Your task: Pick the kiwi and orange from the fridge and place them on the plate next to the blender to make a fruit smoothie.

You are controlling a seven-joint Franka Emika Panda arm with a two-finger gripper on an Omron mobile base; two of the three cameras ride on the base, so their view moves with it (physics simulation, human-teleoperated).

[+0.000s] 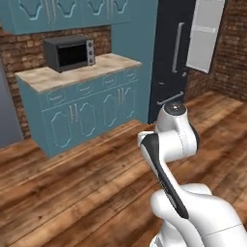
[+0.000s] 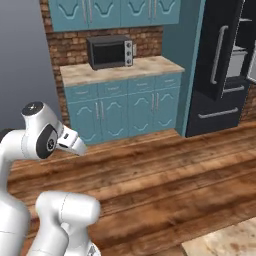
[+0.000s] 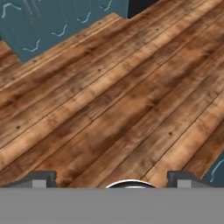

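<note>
Looking down the hand view, the gripper (image 3: 112,177) has its two dark fingertips (image 3: 41,177) spread wide apart with nothing between them, just wooden floor (image 3: 122,100) below. The fridge (image 2: 220,70) stands far off to the right, past the teal counter (image 2: 120,70) with the microwave (image 2: 110,51) on it, one door swung open so a bit of grey shelving shows. Can't make out any fruit in there. So the fridge is well apart from the gripper.

Home kitchen: teal cabinets (image 1: 87,116), countertop microwave (image 2: 110,51), black fridge (image 2: 220,65) (door ajar), brick wall (image 1: 19,53)
</note>
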